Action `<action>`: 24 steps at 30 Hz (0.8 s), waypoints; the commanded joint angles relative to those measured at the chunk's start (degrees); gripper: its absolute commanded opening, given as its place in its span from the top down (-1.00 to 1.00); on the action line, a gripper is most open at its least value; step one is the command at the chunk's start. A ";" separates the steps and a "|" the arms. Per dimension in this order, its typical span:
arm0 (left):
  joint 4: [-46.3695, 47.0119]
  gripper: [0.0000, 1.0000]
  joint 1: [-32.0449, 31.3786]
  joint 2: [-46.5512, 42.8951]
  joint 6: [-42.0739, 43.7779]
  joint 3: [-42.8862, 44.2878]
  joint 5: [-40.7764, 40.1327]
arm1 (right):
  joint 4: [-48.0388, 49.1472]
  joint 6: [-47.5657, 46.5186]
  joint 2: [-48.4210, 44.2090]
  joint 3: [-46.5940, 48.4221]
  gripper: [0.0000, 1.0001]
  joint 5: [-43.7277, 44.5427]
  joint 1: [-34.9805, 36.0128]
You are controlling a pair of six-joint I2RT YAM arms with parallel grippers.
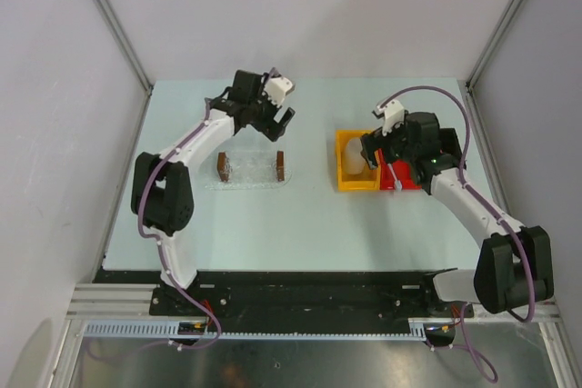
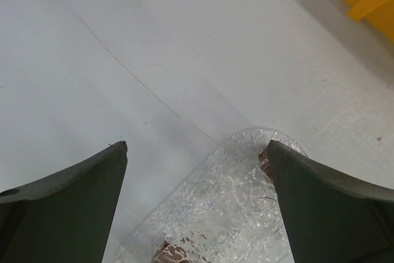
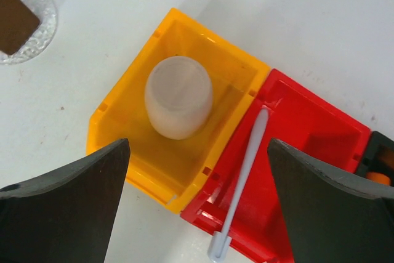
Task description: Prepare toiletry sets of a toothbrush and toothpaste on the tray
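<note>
Counted one tray [image 1: 250, 173] lying flat on the desk [image 1: 300, 233], left of centre, clear and pebbled, with two dark brown wooden blocks [image 1: 280, 165] on it, one at each short end; found the left pincer [image 2: 196, 146] hanging above the desk just beyond the tray's right-hand end, spread wide, with nothing between its two dark fingers [image 2: 68, 207]; saw, from the left wrist, one rounded corner of the tray below and between those fingers, plus parts of both blocks.

Counted three bins on the right half of the desk, well apart from the tray, touching side by side: one yellow bin [image 3: 126, 81] nearer the tray, one red bin [image 3: 314, 121] beyond it, one black bin past that; found one beige round cup [image 3: 178, 97] sitting inside the yellow bin; found one toothbrush [image 3: 243, 177], thin and whitish, lying lengthwise in the red bin, close along the wall next to the yellow bin, with one end up at the bin's rim.

Found the right pincer [image 3: 198, 144] hanging over the yellow and red bins, spread wide, clamping nothing; saw one of its two fingers over the yellow bin's outer edge and the other over the red bin. Made out one orange sliver [image 3: 383, 177] at the far right edge of the right wrist view, in the black bin just past the red bin; too cropped to name.
</note>
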 commanded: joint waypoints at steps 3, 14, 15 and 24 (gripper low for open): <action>2.24 -1.00 -0.35 -6.48 -4.01 2.63 1.98 | 0.42 -0.85 3.94 2.15 -1.00 1.30 2.87; 2.86 -1.00 -0.35 -8.95 -3.22 -0.18 2.16 | 2.09 -1.55 9.83 4.70 -0.99 5.43 7.44; 2.77 -1.00 -0.35 -8.95 -3.22 -0.27 2.07 | 2.61 -1.64 10.09 4.79 -1.00 5.52 7.79; 3.12 -0.99 -0.35 -9.74 -2.60 -1.59 1.89 | 3.23 -1.99 14.23 6.73 -0.96 6.40 7.97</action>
